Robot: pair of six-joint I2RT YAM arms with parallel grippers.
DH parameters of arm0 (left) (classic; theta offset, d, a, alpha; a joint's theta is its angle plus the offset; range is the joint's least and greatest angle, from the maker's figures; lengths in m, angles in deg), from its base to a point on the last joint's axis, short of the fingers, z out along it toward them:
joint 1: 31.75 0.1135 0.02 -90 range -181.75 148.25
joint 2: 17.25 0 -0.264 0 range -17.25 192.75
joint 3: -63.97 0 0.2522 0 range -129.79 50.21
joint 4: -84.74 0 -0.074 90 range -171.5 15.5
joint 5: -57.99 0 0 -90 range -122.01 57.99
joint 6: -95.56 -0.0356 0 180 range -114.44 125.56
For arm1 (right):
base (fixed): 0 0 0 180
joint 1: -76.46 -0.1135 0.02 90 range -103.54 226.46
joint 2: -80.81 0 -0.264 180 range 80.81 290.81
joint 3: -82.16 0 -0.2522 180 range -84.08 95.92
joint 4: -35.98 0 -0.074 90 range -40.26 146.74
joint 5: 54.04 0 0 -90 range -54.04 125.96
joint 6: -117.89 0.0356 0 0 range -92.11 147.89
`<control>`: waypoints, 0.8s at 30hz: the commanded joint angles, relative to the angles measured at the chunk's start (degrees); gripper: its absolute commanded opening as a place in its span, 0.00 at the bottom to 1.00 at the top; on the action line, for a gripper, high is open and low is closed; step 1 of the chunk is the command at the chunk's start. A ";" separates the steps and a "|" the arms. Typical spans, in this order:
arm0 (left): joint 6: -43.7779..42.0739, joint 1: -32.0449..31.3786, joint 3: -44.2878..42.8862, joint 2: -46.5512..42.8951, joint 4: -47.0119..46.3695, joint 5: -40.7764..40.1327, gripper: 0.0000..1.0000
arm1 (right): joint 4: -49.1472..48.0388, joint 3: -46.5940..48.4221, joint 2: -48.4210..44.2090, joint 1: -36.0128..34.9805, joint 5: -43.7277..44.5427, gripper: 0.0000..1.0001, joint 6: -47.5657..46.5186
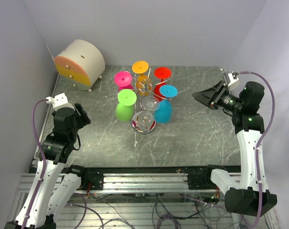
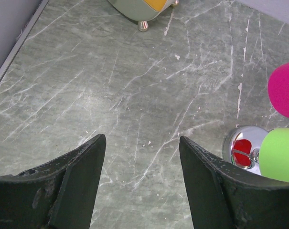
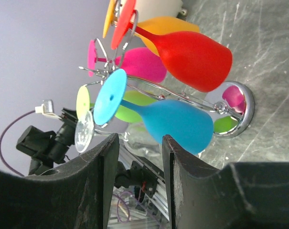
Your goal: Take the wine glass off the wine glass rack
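The wine glass rack [image 1: 143, 125], silver wire on a shiny round base, stands mid-table with several wine glasses hanging upside down: orange [image 1: 141, 67], red [image 1: 162, 73], pink [image 1: 123, 78], green [image 1: 126, 98], blue [image 1: 167, 92] and a clear one [image 1: 149, 103]. My right gripper [image 1: 198, 97] hovers open to the right of the rack, pointing at it. In the right wrist view its fingers [image 3: 170, 157] sit just short of the blue glass [image 3: 177, 125] and touch nothing. My left gripper [image 1: 85, 118] is open and empty over bare table [image 2: 134, 95], left of the rack base [image 2: 242, 143].
A round white container [image 1: 80, 62] with orange and yellow drawer fronts stands at the back left. Grey walls close in the left, back and right sides. A metal rail [image 1: 144, 179] runs along the near edge between the arm bases.
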 commanded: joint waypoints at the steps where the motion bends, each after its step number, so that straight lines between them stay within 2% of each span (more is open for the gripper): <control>1: 0.30 -0.37 -1.73 -0.15 0.43 -1.23 0.74 | 0.33 3.96 2.92 0.24 -2.83 0.42 2.40; 9: 0.33 -0.37 -1.47 -0.27 0.34 -1.54 0.73 | -3.44 5.81 6.79 -0.12 -5.68 0.44 5.61; 24: 0.50 -0.37 -1.55 -0.31 0.45 -2.30 0.73 | -10.59 6.59 12.62 -10.52 -1.47 0.41 8.96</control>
